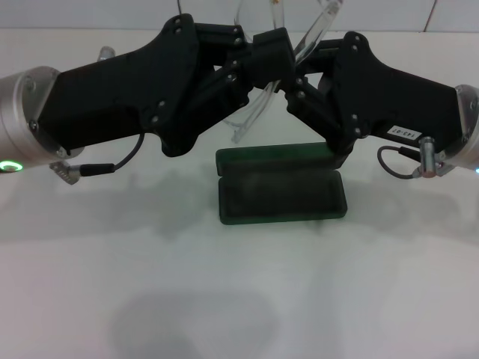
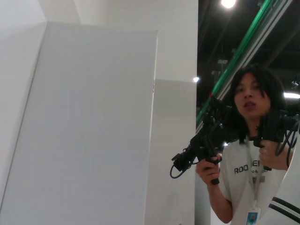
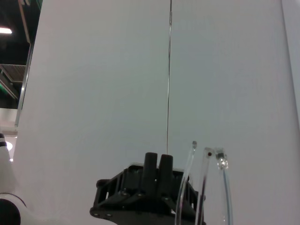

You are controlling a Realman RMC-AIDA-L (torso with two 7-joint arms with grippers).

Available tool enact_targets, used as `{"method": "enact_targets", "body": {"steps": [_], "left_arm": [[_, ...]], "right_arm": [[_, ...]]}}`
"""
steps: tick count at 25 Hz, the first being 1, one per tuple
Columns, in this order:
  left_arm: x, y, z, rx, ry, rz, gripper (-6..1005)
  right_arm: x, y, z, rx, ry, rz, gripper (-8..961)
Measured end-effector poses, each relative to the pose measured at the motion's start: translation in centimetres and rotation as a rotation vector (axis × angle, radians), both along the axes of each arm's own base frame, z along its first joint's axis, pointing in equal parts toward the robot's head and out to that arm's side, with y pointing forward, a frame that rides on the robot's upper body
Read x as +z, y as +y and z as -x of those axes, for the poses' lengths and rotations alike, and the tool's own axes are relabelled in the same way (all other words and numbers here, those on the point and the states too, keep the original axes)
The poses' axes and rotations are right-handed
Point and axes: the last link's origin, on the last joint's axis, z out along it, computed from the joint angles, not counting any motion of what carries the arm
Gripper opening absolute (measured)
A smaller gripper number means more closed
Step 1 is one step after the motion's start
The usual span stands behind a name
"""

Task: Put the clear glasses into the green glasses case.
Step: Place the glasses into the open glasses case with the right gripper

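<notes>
Both arms raised above the tabletop (image 1: 239,299), meeting nose to nose over the green glasses case (image 1: 281,185). Left gripper (image 1: 258,63) comes in from the left, right gripper (image 1: 299,75) from the right; the clear glasses (image 1: 258,112) hang between them, lens drooping toward the case, temple arms sticking up past the grippers. Reads as a two-handed hold or handover, probably to fold or orient the frame so it fits lengthwise. Left jaws look closed on the frame near its middle. Right jaws sit against the frame too, but whether they pinch it or merely touch I cannot tell. Case lies open beneath and slightly nearer the robot, lid tipped back, dark lining facing up, placed ready to receive a straight lowering. Right wrist view shows the clear temple tips (image 3: 206,187) rising beside the other arm's black gripper (image 3: 145,192). Left wrist view points away from the work at white panels and a person (image 2: 248,154) holding controllers. Count: one pair of glasses, one case, two grippers, one person.
</notes>
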Motion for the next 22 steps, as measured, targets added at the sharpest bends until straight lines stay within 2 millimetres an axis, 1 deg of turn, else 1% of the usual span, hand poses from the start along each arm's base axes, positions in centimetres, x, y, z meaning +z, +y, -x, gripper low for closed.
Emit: {"method": "enact_targets", "body": {"steps": [9,16,22], "left_arm": [[0.02,0.01,-0.01,-0.003,-0.001,-0.008,75],[0.19,0.43,0.55,0.039,-0.022,-0.016,75],[0.16,0.49,0.65,0.046,-0.022,-0.013,75]], "right_arm": [[0.00,-0.07,0.17,0.008,0.004,0.001,80],[-0.01,-0.11,0.27,0.014,0.005,0.003,80],[-0.01,-0.06,0.40,0.019,0.005,0.003,80]]}}
